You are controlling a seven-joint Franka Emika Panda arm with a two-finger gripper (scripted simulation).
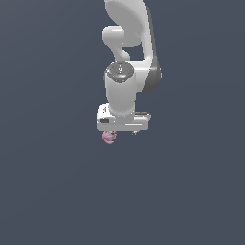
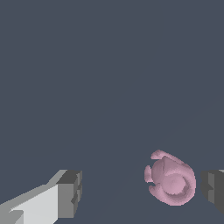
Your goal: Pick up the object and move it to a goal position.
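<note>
The object (image 1: 109, 137) is a tiny pale-pink lumpy blob on the dark grey floor, just under the white hand at the exterior view's left. In the wrist view the object (image 2: 170, 179) lies between the two grey fingertips, much nearer to one fingertip (image 2: 213, 190) than to the other (image 2: 70, 192). A small gap shows between it and the near fingertip. My gripper (image 2: 142, 192) is open, with its jaws wide apart, and holds nothing. In the exterior view the gripper (image 1: 122, 133) is mostly hidden under the hand.
The white arm (image 1: 127, 52) stands over the hand and points straight down. A plain dark grey floor (image 1: 57, 182) lies all around.
</note>
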